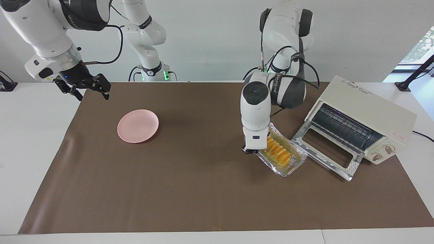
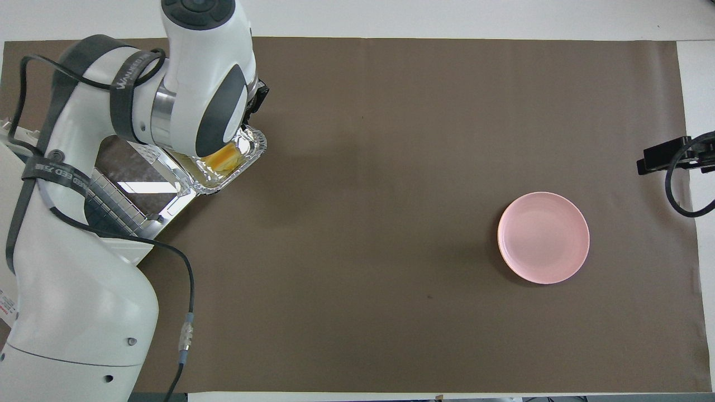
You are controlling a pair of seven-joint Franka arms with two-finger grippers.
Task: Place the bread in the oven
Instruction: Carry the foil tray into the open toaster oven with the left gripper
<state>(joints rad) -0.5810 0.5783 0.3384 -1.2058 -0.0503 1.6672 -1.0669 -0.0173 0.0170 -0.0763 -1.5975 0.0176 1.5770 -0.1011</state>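
Note:
The yellow-orange ridged bread (image 1: 277,153) lies in a crinkled silver foil tray (image 1: 294,162) held up above the brown mat, against the edge of the oven's open door (image 1: 325,150). The cream-white oven (image 1: 368,113) stands at the left arm's end of the table, its door folded down and its wire rack showing. My left gripper (image 1: 250,149) holds the raised tray by its rim, on the side toward the right arm's end; the hand hides most of the bread in the overhead view (image 2: 226,160). My right gripper (image 1: 92,94) is open and empty, raised over the mat's edge at the right arm's end, waiting.
A round pink plate (image 1: 138,125) sits empty on the mat toward the right arm's end; it also shows in the overhead view (image 2: 543,237). The brown mat (image 1: 203,189) covers most of the table. The left arm's cable hangs beside the oven.

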